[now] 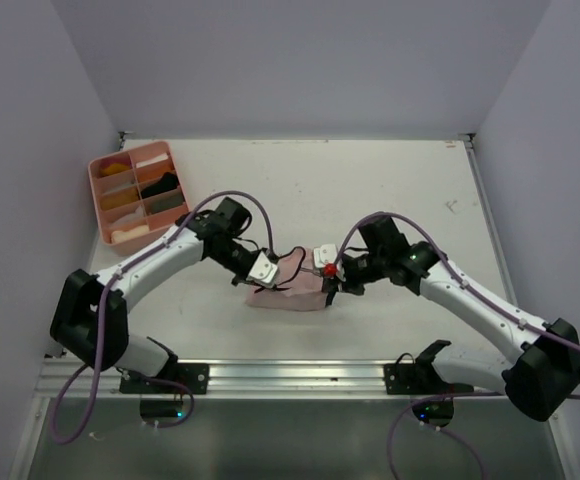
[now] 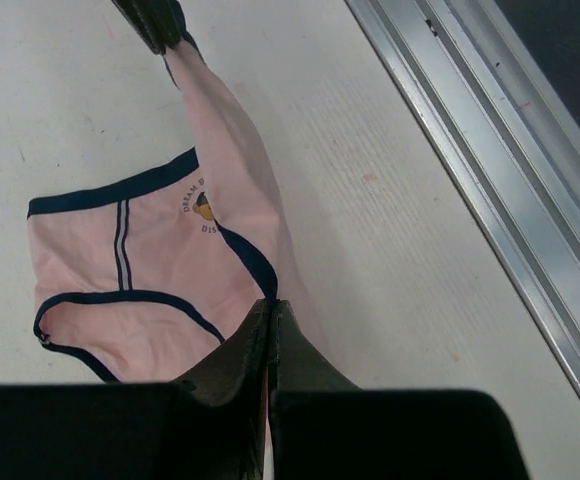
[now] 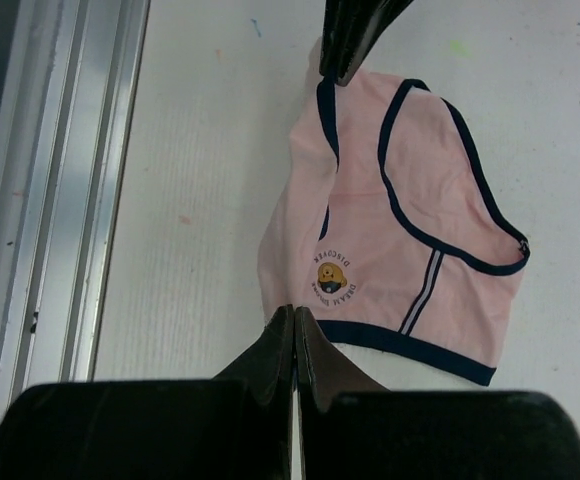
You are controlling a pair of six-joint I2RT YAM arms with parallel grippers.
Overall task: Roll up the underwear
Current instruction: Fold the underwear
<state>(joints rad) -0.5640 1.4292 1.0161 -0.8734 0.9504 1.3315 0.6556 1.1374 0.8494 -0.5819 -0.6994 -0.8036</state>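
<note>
My left gripper (image 2: 270,335) has its fingers pressed together with a fold of the pink underwear (image 2: 160,290) caught between the tips; my right gripper (image 3: 295,342) is closed the same way on the opposite end of that same edge; so the garment hangs between my two sets of fingertips as a raised ridge, while the rest of it lies flat on the table (image 1: 390,190), spread out to the side of that ridge away from the metal rail (image 2: 490,150); the waistband and the leg opening with their dark edging lie out there, and that edging runs right up to both pinches; I judge this to be the start of the roll, the edge gathered and lifted but nothing turned over yet; the next move calls for both pairs of fingers to travel together, carrying the pinched edge across the flat part and keeping the cloth taut between them, so that the first turn lands straight and not skewed.
</note>
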